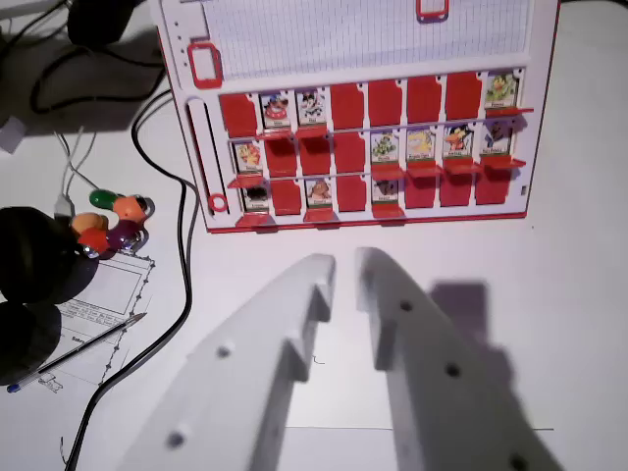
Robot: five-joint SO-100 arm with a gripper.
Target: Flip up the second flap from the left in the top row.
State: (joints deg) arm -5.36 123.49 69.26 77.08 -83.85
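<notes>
While your white gripper (343,267) fills the lower middle of the wrist view, its two fingers stand slightly parted with a narrow gap between the tips, released and holding nothing. It hangs above the bare white table (579,294), near the front edge of the red-and-white guessing-game board (363,147) but apart from it.

The board lies flat ahead of you, with three rows of flaps. In the top row, as shown, the flap at the wrist view's far left is up and red. The second flap from the left (276,110) shows its picture card, as does the third flap (311,106) beside it. Four red, raised flaps follow, and the last flap (500,90) at the wrist view's right shows a card.

At the wrist view's left, note a black cable (183,255) curving over the table, a small multicoloured toy (116,222), a pen (78,351) lying on a printed sheet (98,314), and a dark rounded object (34,257), not identifiable.
</notes>
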